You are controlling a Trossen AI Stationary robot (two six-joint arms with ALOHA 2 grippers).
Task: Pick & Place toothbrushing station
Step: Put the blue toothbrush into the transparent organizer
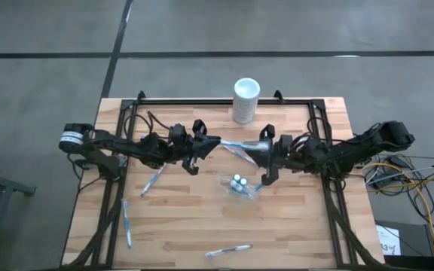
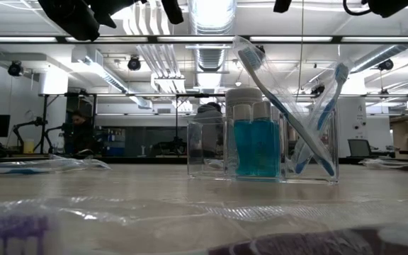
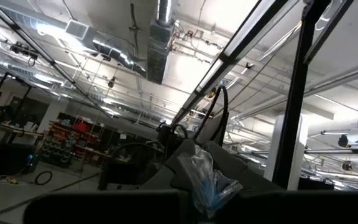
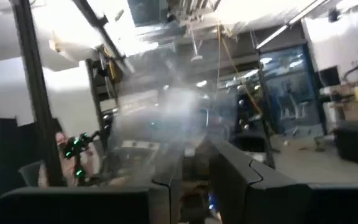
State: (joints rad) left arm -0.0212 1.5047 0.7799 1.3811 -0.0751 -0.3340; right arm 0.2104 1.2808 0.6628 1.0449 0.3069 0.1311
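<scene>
Left gripper (image 1: 215,141), frame centre: fingers closed on one end of a wrapped toothbrush (image 1: 237,148). Right gripper (image 1: 256,150), just right of centre: at the same toothbrush's other end; grip cannot be told. Clear cup (image 1: 240,187) with teal tubes (image 1: 236,181): below centre. White cylinder (image 1: 246,100): top centre. Loose toothbrushes (image 1: 126,223): lower left and bottom.

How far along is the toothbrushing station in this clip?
Done: the clear holder already contains teal tubes and two toothbrushes. In hand: both grippers meet mid-table around a wrapped toothbrush, the left gripper shut on one end and the right gripper closing at the other. Left: several wrapped toothbrushes lie loose on the table.
</scene>
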